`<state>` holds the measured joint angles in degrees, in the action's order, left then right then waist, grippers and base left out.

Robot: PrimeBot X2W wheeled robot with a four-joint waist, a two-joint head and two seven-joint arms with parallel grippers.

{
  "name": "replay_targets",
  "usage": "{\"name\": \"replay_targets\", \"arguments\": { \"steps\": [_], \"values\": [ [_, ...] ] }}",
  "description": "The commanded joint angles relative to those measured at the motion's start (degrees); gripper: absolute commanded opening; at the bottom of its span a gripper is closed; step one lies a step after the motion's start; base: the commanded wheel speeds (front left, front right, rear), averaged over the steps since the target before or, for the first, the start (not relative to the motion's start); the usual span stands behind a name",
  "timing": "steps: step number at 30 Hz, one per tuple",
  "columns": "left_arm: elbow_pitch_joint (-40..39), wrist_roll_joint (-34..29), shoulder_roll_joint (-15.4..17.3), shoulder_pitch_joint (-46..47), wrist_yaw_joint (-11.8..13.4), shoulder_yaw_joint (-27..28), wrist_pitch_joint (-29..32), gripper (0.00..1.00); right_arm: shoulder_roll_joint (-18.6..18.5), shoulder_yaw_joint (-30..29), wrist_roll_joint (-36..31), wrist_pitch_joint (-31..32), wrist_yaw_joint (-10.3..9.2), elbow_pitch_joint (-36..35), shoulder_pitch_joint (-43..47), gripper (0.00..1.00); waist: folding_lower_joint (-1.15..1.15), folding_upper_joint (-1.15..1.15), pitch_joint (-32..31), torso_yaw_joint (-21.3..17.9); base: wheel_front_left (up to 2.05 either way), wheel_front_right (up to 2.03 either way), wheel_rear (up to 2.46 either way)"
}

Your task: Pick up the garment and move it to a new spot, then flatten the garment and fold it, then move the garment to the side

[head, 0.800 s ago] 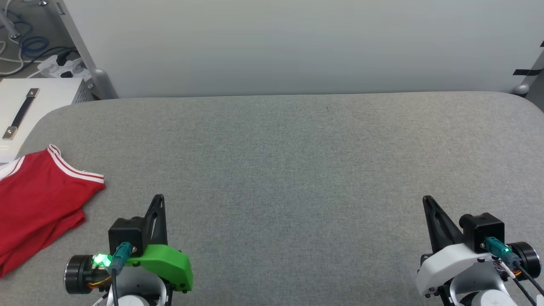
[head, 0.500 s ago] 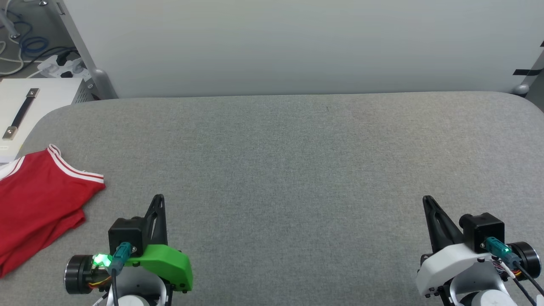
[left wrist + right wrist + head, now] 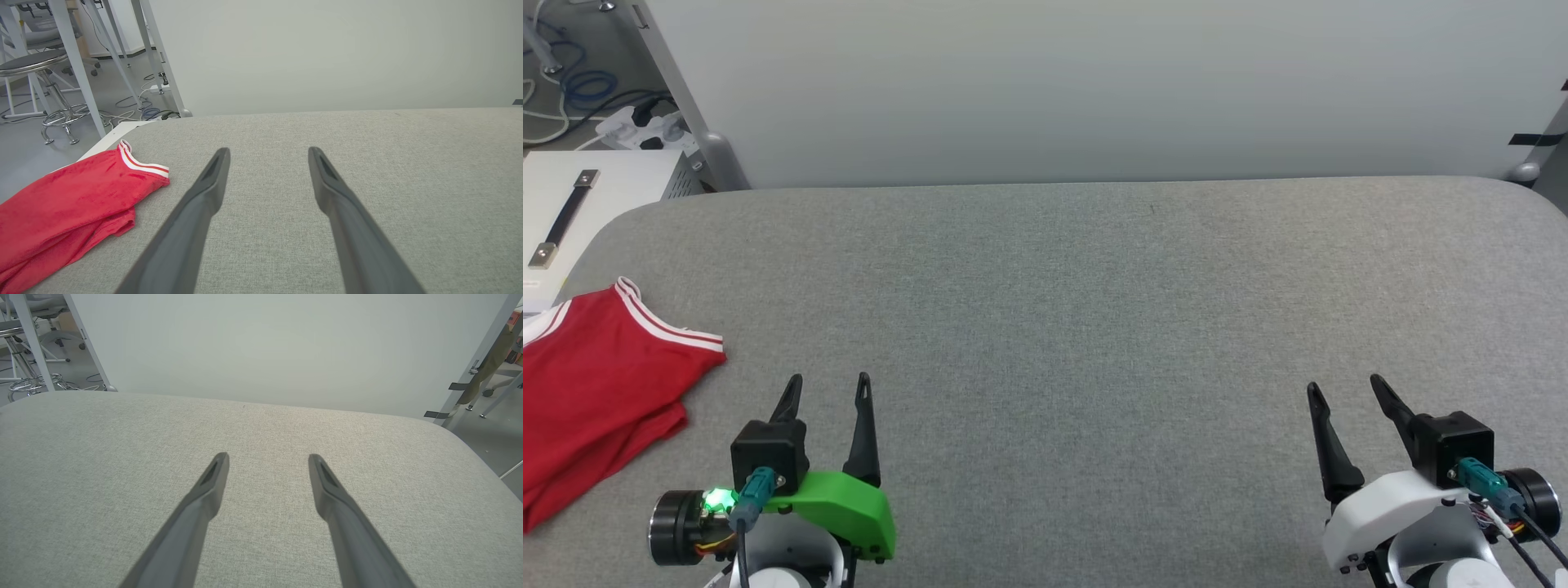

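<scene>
head view shows us our left gripper (image 3: 830,378) and right gripper (image 3: 1343,382) nearest, both with fingers spread wide and empty over the grey padded table (image 3: 1094,327). just left of our left gripper, apart from it, the red jersey t-shirt (image 3: 596,392) lies rumpled near the table's left edge, striped trim farthest. beyond the table we see a pale wall panel (image 3: 1094,90).

Robotics laboratory: a grey fabric-covered table (image 3: 1094,327) backed by a white partition panel (image 3: 1094,82); beyond its left corner, floor cables (image 3: 587,83), a power strip (image 3: 639,126), a chrome-based stool (image 3: 32,61).
</scene>
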<state>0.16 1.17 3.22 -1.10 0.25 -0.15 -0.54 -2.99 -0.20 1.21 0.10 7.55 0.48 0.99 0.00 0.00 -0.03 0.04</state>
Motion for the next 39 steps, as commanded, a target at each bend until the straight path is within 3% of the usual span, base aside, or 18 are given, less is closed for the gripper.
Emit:
{"name": "replay_targets", "arguments": {
  "steps": [1,39],
  "values": [
    [0.1,0.6,0.0,0.3,-0.3,-0.3,-0.6,1.00,0.0,-0.2,0.4,-0.8,-0.01,0.4,-0.4,1.00,0.00,0.00,0.0,0.0,0.00,0.00,0.00],
    [3.3,4.4,-0.1,1.4,-1.4,-2.2,-5.1,1.00,0.0,-2.1,5.0,-2.7,-0.02,-3.0,-0.5,1.00,0.00,0.00,-0.6,0.4,0.00,0.00,0.00]
  ]
}}
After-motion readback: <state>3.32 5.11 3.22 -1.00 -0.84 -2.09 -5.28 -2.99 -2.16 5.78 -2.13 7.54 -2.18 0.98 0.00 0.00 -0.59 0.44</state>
